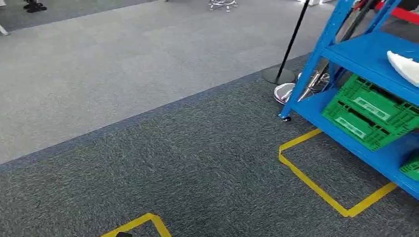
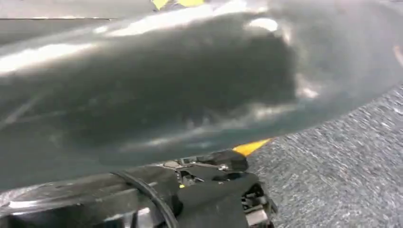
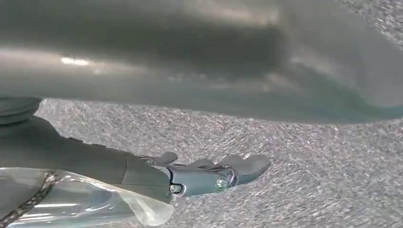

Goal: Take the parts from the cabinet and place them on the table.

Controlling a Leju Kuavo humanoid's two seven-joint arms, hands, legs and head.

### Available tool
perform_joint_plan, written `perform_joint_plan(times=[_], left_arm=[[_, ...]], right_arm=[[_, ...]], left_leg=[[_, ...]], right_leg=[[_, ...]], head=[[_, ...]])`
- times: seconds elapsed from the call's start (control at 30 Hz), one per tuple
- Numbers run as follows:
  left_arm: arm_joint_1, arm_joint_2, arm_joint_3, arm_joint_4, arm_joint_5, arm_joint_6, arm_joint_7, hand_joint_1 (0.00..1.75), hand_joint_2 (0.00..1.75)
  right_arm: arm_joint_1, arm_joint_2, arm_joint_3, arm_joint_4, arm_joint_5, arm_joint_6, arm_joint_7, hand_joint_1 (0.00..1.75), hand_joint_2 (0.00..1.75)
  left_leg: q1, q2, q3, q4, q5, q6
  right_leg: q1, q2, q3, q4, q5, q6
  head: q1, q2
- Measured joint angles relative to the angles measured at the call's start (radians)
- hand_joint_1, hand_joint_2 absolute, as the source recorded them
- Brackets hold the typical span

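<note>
— What sort of place is this?
— A workshop or robot test hall, by the look of it. Grey carpet floor [image 1: 123,74] runs wide and open, with yellow tape squares [image 1: 326,190] stuck down as floor markers.
— Any storage?
— A blue metal shelving rack on castors [image 1: 368,54], holding green ribbed plastic crates [image 1: 370,111] on its lower shelf.
— Anything else?
— A black pole on a round base [image 1: 284,61] beside the rack.

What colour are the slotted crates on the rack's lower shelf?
Green slotted plastic crates on the blue metal rack; clearest in the head view.
</note>
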Motion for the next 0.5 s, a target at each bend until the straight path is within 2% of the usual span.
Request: perform_joint_plan(times=[0.03, 0.13, 0.17, 0.2, 0.23, 0.27, 0.3, 0.33, 0.37, 0.4, 0.47, 0.5], left_arm=[[0.000, 0.000, 0.000, 0.000, -0.001, 0.000, 0.000, 0.00, 0.00], [-0.008, 0.001, 0.000, 0.000, -0.004, 0.000, 0.000, 0.00, 0.00], [-0.009, 0.001, 0.001, 0.000, -0.007, 0.000, 0.000, 0.00, 0.00], [-0.009, 0.001, 0.001, 0.000, -0.008, 0.000, -0.001, 0.00, 0.00], [-0.008, 0.001, 0.001, 0.000, -0.010, 0.000, -0.001, 0.00, 0.00], [-0.005, 0.001, 0.002, 0.000, -0.010, 0.000, -0.001, 0.00, 0.00], [-0.002, 0.001, 0.003, 0.000, -0.010, 0.000, -0.001, 0.00, 0.00], [0.001, 0.001, 0.006, 0.000, -0.010, 0.000, 0.000, 0.00, 0.00], [0.003, 0.001, 0.007, 0.000, -0.010, 0.000, 0.000, 0.00, 0.00], [0.003, 0.001, 0.008, 0.000, -0.011, 0.000, -0.001, 0.00, 0.00], [0.002, 0.001, 0.008, 0.000, -0.013, 0.000, 0.000, 0.00, 0.00], [0.002, 0.003, 0.010, 0.000, -0.013, 0.000, 0.000, 0.00, 0.00]], right_arm=[[-0.004, 0.000, 0.000, 0.000, 0.003, 0.006, -0.003, 0.00, 0.00], [0.007, 0.000, -0.003, 0.000, 0.011, 0.026, -0.013, 0.00, 0.00], [0.010, 0.001, -0.004, 0.000, 0.013, 0.030, -0.015, 0.00, 0.00], [0.009, 0.000, -0.006, 0.000, 0.014, 0.031, -0.015, 0.00, 0.00], [0.006, 0.000, -0.008, -0.001, 0.014, 0.031, -0.016, 0.00, 0.00], [0.001, 0.000, -0.010, -0.002, 0.014, 0.031, -0.016, 0.00, 0.00], [-0.001, 0.000, -0.011, -0.002, 0.014, 0.031, -0.016, 0.00, 0.00], [-0.001, 0.001, -0.011, -0.002, 0.014, 0.032, -0.016, 0.00, 0.00], [0.001, 0.001, -0.011, -0.002, 0.014, 0.034, -0.015, 0.00, 0.00], [0.004, 0.001, -0.011, -0.002, 0.014, 0.035, -0.016, 0.00, 0.00], [0.005, 0.003, -0.012, -0.002, 0.014, 0.040, -0.016, 0.00, 0.00], [0.005, 0.003, -0.012, -0.002, 0.015, 0.041, -0.016, 0.00, 0.00]], left_leg=[[-0.002, 0.009, 0.002, 0.003, -0.006, -0.005], [0.001, 0.037, 0.018, 0.004, -0.018, -0.015], [0.006, 0.007, 0.020, 0.013, -0.028, -0.025], [0.008, -0.039, 0.003, 0.053, -0.052, -0.029], [0.010, -0.062, -0.035, 0.129, -0.088, -0.031], [0.011, -0.073, -0.083, 0.222, -0.126, -0.032], [0.011, -0.078, -0.129, 0.305, -0.149, -0.032], [0.011, -0.081, -0.158, 0.346, -0.148, -0.030], [0.010, -0.082, -0.164, 0.335, -0.119, -0.026], [0.010, -0.084, -0.151, 0.285, -0.071, -0.020], [0.006, -0.104, -0.093, 0.109, 0.045, -0.003], [0.001, -0.130, -0.075, 0.062, 0.055, 0.005]], right_leg=[[-0.005, 0.018, 0.005, 0.000, 0.002, -0.023], [-0.003, 0.047, 0.010, -0.001, -0.005, -0.040], [-0.008, 0.054, 0.014, -0.003, -0.004, -0.045], [-0.008, 0.062, 0.018, -0.003, -0.007, -0.051], [-0.008, 0.073, 0.020, -0.003, -0.009, -0.054], [-0.007, 0.086, 0.022, -0.003, -0.012, -0.058], [-0.006, 0.101, 0.026, -0.003, -0.014, -0.061], [-0.004, 0.113, 0.031, -0.003, -0.017, -0.063], [-0.003, 0.127, 0.039, -0.003, -0.022, -0.063], [-0.002, 0.138, 0.047, -0.003, -0.027, -0.062], [-0.002, 0.157, 0.064, -0.003, -0.038, -0.060], [-0.001, 0.162, 0.059, -0.003, -0.044, -0.056]], head=[[-0.003, 0.000], [-0.003, 0.000], [-0.006, 0.000], [-0.011, 0.000], [-0.013, 0.000], [-0.013, 0.000], [-0.014, 0.000], [-0.015, 0.000], [-0.014, 0.000], [-0.014, 0.000], [-0.014, 0.000], [-0.015, 0.000]])
